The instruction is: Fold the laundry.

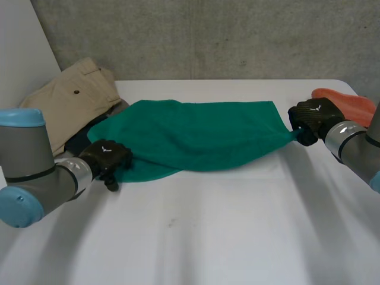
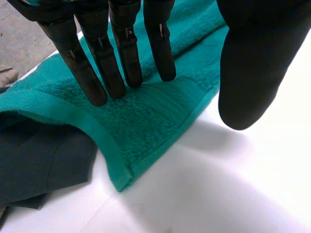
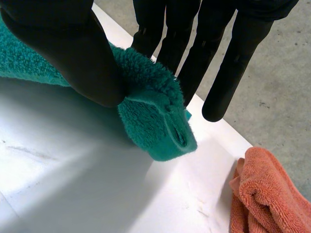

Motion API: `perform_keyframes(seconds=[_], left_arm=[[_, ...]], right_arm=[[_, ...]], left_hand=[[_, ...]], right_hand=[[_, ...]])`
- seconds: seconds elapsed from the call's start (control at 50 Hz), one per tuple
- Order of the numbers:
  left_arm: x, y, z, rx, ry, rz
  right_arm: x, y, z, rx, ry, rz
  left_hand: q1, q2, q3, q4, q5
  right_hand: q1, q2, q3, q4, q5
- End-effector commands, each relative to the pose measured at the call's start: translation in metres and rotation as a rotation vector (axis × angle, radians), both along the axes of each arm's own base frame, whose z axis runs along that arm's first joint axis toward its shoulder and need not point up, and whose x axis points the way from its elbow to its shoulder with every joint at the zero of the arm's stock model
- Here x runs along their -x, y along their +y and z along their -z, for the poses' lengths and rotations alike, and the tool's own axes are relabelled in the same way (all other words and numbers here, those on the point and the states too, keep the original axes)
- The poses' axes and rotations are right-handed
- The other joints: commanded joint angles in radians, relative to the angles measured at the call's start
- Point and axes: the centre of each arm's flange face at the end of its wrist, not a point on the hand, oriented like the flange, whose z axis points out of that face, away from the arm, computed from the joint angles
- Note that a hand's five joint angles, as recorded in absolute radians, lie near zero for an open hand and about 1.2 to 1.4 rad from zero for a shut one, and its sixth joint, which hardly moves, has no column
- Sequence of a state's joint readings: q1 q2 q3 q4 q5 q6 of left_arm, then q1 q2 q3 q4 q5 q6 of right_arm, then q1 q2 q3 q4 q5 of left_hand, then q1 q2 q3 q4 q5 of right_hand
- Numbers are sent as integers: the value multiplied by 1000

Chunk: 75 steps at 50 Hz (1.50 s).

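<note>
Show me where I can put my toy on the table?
The wide bare table in front of the green towel is free. A bare strip runs behind it too. Crowded: khaki trousers and dark garment by the left hand, orange cloth behind the right hand.

1. This looks like a robot test lab rather than a home.
2. A bare concrete wall (image 1: 225,35) stands behind a plain white table (image 1: 208,237), and the floor (image 3: 282,82) is grey concrete too.
3. Two machine arms, the left arm (image 1: 29,172) and the right arm (image 1: 356,148), reach over the table.
4. Laundry lies on the table: a green towel (image 1: 196,133), tan trousers (image 1: 68,98) and an orange cloth (image 1: 347,101).
</note>
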<state>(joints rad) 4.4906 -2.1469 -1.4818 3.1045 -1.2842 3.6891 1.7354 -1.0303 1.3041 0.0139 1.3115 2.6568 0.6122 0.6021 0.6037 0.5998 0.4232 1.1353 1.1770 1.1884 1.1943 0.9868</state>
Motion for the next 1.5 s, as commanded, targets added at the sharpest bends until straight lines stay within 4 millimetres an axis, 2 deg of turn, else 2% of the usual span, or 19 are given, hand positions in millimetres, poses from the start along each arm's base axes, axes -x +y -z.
perform_keyframes(seconds=[0.02, 0.18, 0.38, 0.54, 0.64, 0.7, 0.78, 0.86, 0.92, 0.96, 1.02, 1.1, 1.16, 1.24, 1.36, 1.4, 1.42, 1.48, 1.5], left_arm=[[3, -16, -2, 66, -31, -27], [14, -22, 4, 108, -56, 2], [18, -29, 11, 136, -105, 33], [24, -28, 15, 142, -118, 58], [25, -25, 12, 159, -148, 75], [27, -20, 5, 167, -152, 82], [23, -3, -7, 125, -172, 99], [11, 30, -20, 12, -225, 125], [2, 51, -26, -64, -271, 154], [-4, 76, -31, -148, -312, 210], [-8, 102, -40, -239, -334, 288], [-8, 114, -48, -285, -312, 344], [-6, 106, -50, -259, -295, 341], [1, 80, -42, -201, -279, 297], [19, 22, -38, -72, -235, 201], [24, 8, -44, -27, -219, 179], [31, -6, -54, 28, -193, 170], [40, -27, -74, 133, -151, 155], [45, -41, -92, 220, -117, 137]], right_arm=[[1, 0, 1, -1, 7, 2], [4, 3, 5, -14, 21, 3], [10, 7, 5, -16, 42, 0], [11, 8, 6, -18, 58, -9], [12, 9, 2, -9, 59, -6], [13, 11, -2, -10, 61, -3], [18, 20, -8, -44, 103, -7], [34, 41, -9, -128, 269, -50], [55, 68, -7, -243, 466, -121], [68, 87, -7, -314, 591, -200], [76, 94, -8, -299, 676, -249], [70, 95, -3, -287, 629, -234], [69, 90, 3, -286, 617, -222], [66, 75, 15, -285, 616, -209], [53, 38, 24, -236, 584, -102], [49, 26, 20, -195, 554, -60], [44, 13, 14, -142, 517, -26], [35, -9, 0, -37, 459, 17], [29, -23, -16, 51, 413, 44]], left_hand=[[121, 131, 129, 133, 135], [279, 289, 288, 292, 294], [147, 158, 156, 160, 162], [156, 166, 165, 168, 170], [783, 793, 791, 795, 797], [784, 794, 793, 796, 799], [784, 794, 793, 796, 799], [784, 794, 793, 796, 799], [784, 794, 793, 796, 799], [784, 794, 793, 796, 799], [784, 794, 793, 796, 799], [784, 794, 793, 796, 799], [784, 794, 793, 796, 799], [784, 794, 793, 796, 799], [784, 794, 793, 796, 799], [784, 794, 793, 796, 799], [784, 794, 793, 796, 799], [784, 794, 793, 796, 799], [784, 794, 793, 796, 799]], right_hand=[[261, 219, 208, 202, 235], [261, 219, 208, 202, 235], [261, 219, 208, 202, 235], [261, 219, 208, 202, 235], [261, 219, 208, 202, 235], [261, 219, 208, 202, 235], [261, 219, 208, 202, 235], [261, 219, 208, 202, 235], [261, 219, 208, 202, 235], [261, 219, 208, 202, 235], [261, 219, 208, 202, 235], [261, 219, 208, 202, 235], [261, 219, 208, 202, 235], [261, 219, 208, 202, 235], [261, 219, 208, 202, 235], [261, 219, 208, 202, 235], [261, 219, 208, 202, 235], [261, 219, 208, 202, 235], [261, 219, 208, 202, 235]])
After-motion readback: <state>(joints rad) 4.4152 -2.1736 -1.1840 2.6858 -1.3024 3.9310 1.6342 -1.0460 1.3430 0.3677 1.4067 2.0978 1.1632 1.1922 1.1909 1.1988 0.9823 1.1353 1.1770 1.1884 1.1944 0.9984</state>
